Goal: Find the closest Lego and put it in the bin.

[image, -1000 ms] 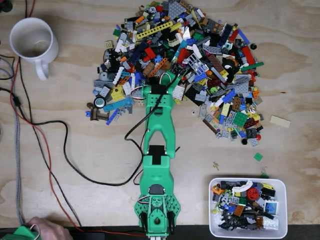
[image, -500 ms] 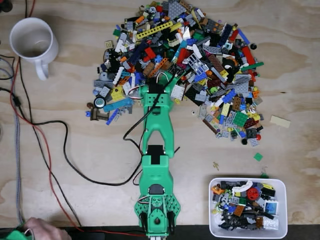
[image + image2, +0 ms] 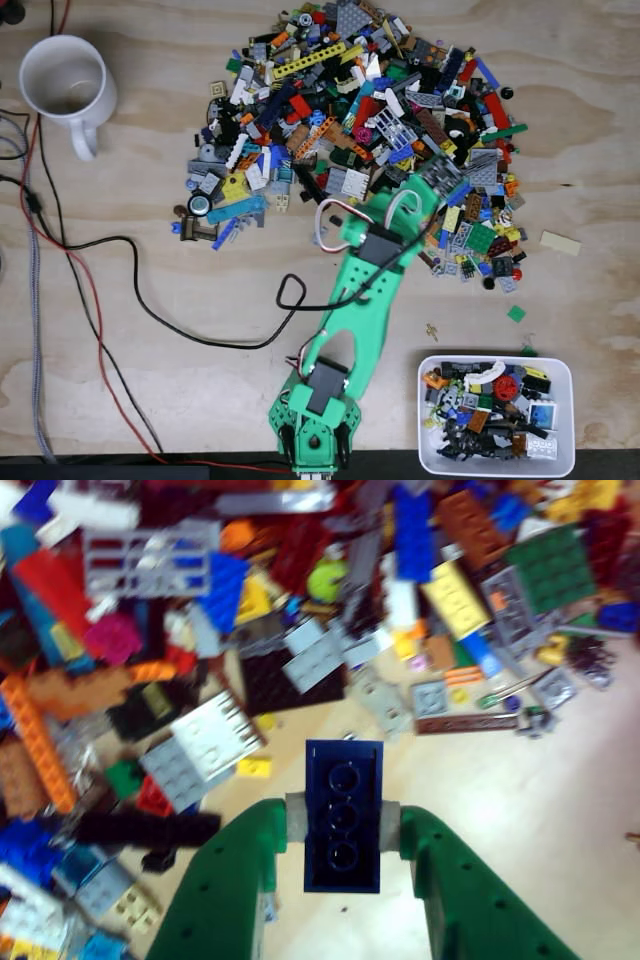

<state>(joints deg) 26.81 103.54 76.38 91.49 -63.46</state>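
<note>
In the wrist view, the green gripper (image 3: 343, 825) is clamped on a dark blue Lego brick (image 3: 343, 815), its 2 fingers (image 3: 235, 880) pressing the brick's long sides through grey pads. The brick shows its hollow underside with 3 round tubes and points up the frame toward the pile (image 3: 200, 630), above bare wood. It is clear of the table. Just beyond it lie a white plate (image 3: 200, 750), a black plate (image 3: 290, 685) and a grey window frame (image 3: 150, 560).

In the fixed view, the green arm (image 3: 355, 320) leans from its base at the bottom edge up and to the right, with the gripper (image 3: 432, 190) over the lower right part of the Lego pile (image 3: 360, 110); the brick itself cannot be made out there. The bin (image 3: 570, 415) sits at the lower right, well apart from the gripper, already partly filled with mixed pieces. A white mug (image 3: 62, 85) stands at the upper left. Black and red cables (image 3: 110, 300) run across the wooden table (image 3: 150, 400) on the left. A tan plate (image 3: 560, 243) and a small green piece (image 3: 516, 313) lie alone to the right of the pile.
</note>
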